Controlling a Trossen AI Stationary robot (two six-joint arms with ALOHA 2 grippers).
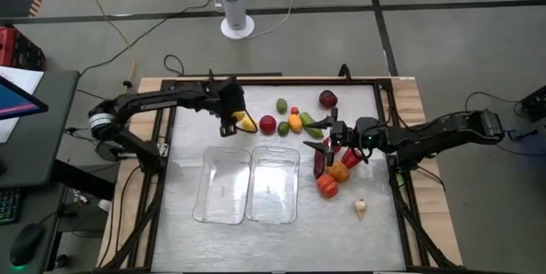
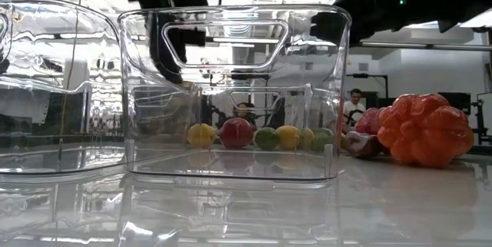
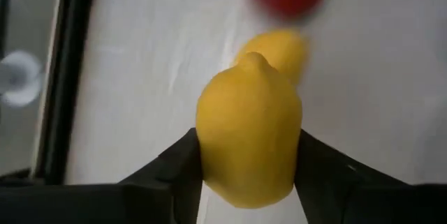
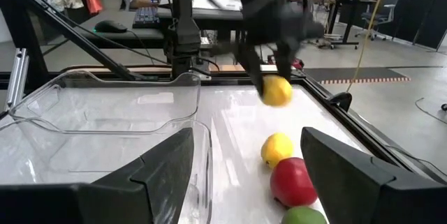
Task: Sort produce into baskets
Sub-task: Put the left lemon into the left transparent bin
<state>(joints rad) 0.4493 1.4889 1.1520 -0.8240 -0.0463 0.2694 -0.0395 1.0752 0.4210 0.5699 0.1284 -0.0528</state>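
**Lemon held above the table, baskets empty**

Grey concrete floor surrounds the table (image 1: 216, 142), and from above I see two clear baskets side by side near its middle: the left basket (image 1: 207, 210) and the right basket (image 1: 290, 206), with nothing in either.

My left tool (image 1: 232, 125) sits just behind the left basket, clamped on a yellow lemon (image 3: 248, 140); the left wrist view shows both fingers (image 3: 328, 165) pressed against its sides. From the right wrist view the lemon hangs clear of the table, with a second yellow piece (image 4: 277, 149) and a red apple (image 4: 293, 181) lying below and nearer that camera.

My right tool (image 1: 329, 142) reaches in over the cluster beside the right basket, fingers (image 4: 349, 175) spread wide and holding nothing. An orange bumpy piece (image 1: 328, 186) lies near the basket's corner, a whitish garlic (image 1: 361, 209) sits apart toward the front, and a dark maroon piece (image 1: 328, 98) lies toward the back.
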